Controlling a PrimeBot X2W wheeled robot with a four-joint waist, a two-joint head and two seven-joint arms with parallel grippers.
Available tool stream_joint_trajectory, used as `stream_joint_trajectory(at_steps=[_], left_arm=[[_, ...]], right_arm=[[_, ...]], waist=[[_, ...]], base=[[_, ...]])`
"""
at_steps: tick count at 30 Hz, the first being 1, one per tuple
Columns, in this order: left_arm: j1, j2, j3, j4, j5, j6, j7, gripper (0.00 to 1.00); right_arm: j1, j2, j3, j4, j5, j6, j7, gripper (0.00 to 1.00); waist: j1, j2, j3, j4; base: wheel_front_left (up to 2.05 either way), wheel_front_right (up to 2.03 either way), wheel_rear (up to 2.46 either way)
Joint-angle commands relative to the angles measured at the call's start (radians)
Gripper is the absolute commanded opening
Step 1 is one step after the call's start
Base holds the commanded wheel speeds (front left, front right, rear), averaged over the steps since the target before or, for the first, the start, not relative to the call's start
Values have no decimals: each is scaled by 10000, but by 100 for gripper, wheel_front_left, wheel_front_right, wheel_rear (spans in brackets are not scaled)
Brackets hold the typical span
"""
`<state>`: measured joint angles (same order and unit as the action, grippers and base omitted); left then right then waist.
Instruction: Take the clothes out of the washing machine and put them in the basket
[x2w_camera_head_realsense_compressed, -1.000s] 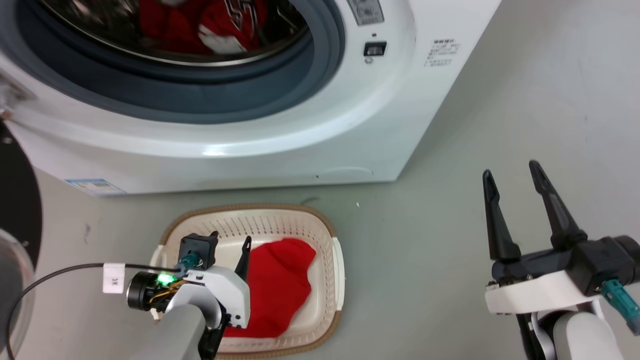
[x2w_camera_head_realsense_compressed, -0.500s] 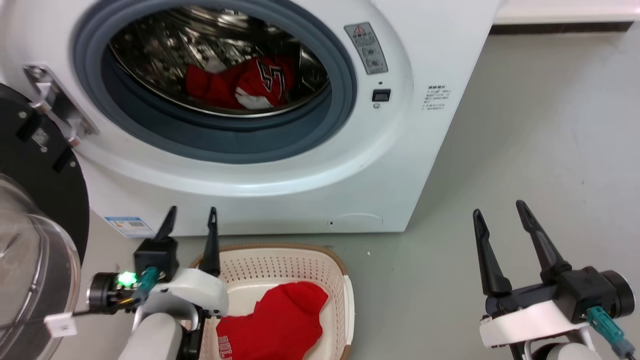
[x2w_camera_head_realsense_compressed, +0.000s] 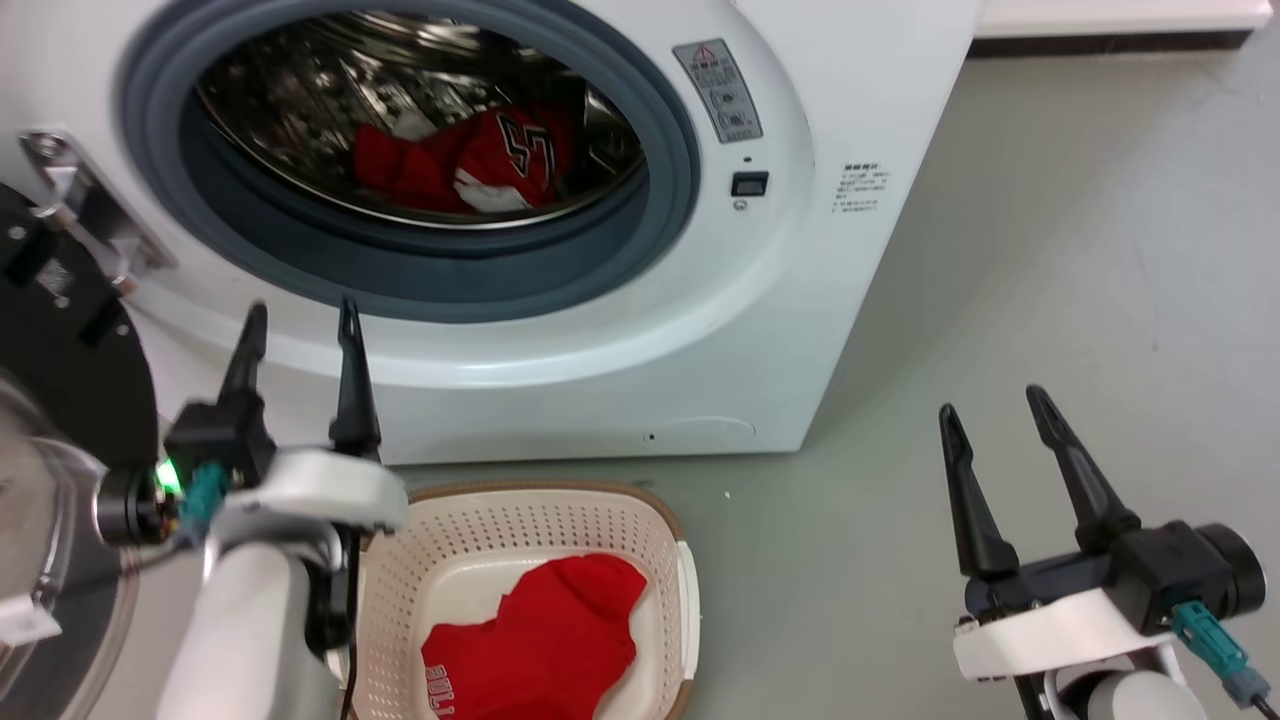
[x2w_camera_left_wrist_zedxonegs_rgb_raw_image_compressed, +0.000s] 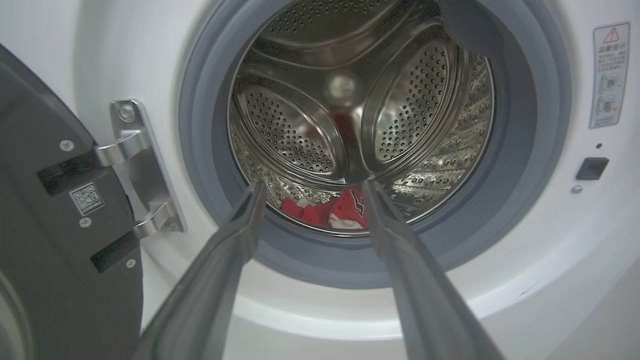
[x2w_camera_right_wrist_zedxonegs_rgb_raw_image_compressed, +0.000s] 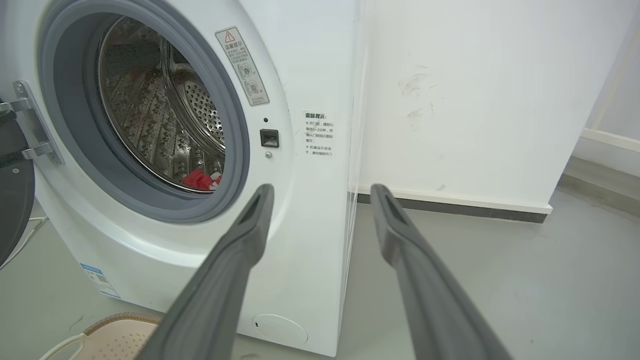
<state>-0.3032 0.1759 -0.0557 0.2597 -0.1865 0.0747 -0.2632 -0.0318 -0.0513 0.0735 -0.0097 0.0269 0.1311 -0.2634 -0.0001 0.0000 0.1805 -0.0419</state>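
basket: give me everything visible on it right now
Cream-white perforated plastic basket, a rounded rectangle with a brown rim and a pale side handle. It stands upright on the grey floor, close in front of the washing machine. One crumpled red jersey with white lettering lies inside, covering part of the bottom. The left forearm hides its left side in the head view; its near end is cut off by the frame.

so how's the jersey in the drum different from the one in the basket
The drum jersey lies bunched, a black-and-white number showing; the basket jersey lies flatter, white lettering at its edge. The drum jersey is inside the washing machine, the basket jersey down in the basket. Both are red.
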Motion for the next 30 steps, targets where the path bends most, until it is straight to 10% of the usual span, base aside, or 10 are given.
stream_joint_trajectory(at_steps=[1, 30], left_arm=[[-482, -1, 133, 282, 96, -160, -22, 100], [-9969, 2098, -48, 7163, 992, -1164, 1285, 100]], right_arm=[[-261, 21, 30, -75, 55, -7, -20, 100], [-2707, 24, 330, -890, 942, -7, -20, 100]], waist=[[1, 0, 328, -178], [1, 0, 4823, -2104]], base=[[0, 0, 0], [0, 0, 0]])
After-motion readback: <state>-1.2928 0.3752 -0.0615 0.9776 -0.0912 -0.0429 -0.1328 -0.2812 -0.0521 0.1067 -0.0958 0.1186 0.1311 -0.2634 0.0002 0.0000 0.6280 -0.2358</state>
